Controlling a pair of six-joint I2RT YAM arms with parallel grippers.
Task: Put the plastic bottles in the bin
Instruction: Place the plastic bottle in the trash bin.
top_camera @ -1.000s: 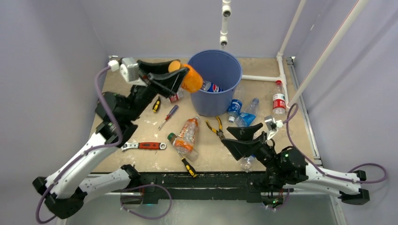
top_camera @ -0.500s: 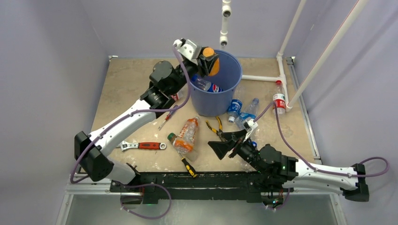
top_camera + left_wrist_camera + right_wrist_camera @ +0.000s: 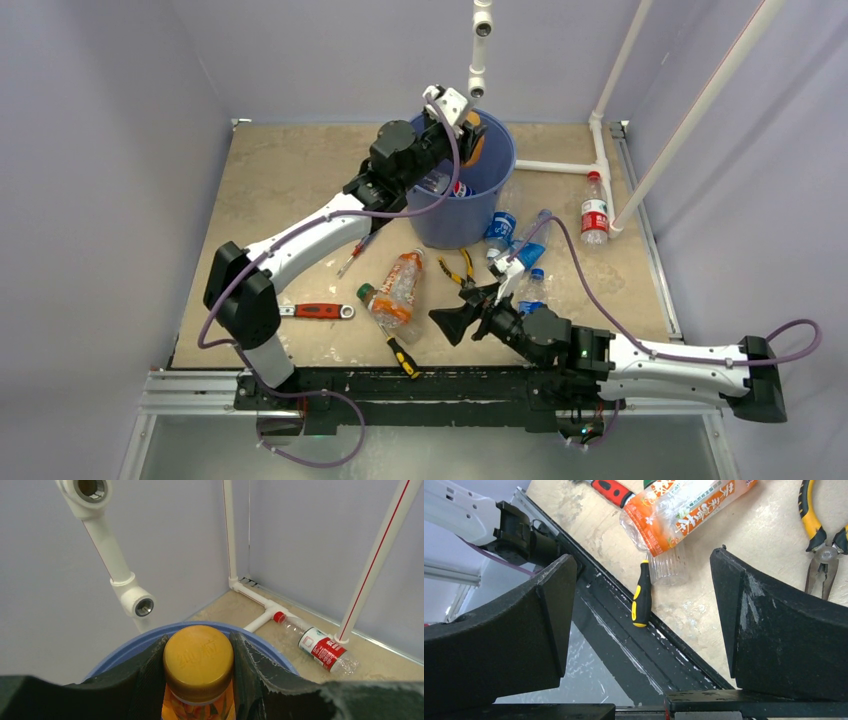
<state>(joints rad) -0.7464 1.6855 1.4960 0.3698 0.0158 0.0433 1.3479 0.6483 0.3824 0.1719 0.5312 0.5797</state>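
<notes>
My left gripper (image 3: 466, 128) is shut on an orange juice bottle (image 3: 477, 142) and holds it over the open top of the blue bin (image 3: 450, 228). In the left wrist view the bottle's yellow cap (image 3: 198, 655) sits tight between the two black fingers (image 3: 145, 680), with the bin's rim (image 3: 125, 647) just beyond. A Pepsi bottle (image 3: 456, 188) lies inside the bin. My right gripper (image 3: 465, 312) hangs open and empty low over the table's front edge. An orange-label bottle (image 3: 398, 290) lies just left of it, also seen ahead of the jaws (image 3: 684, 510).
Two blue-label bottles (image 3: 500, 235) (image 3: 528, 248) lie by the bin's right side, another (image 3: 530, 290) nearer the right arm, and a red-label bottle (image 3: 594, 215) by the white pipe. Pliers (image 3: 460, 272), a red wrench (image 3: 315, 311) and screwdrivers (image 3: 402, 352) (image 3: 355, 252) are scattered in front.
The left arm has swung right, carrying the orange bottle from the bin's left side to over its mouth. The right gripper has slid left and forward, still open.
</notes>
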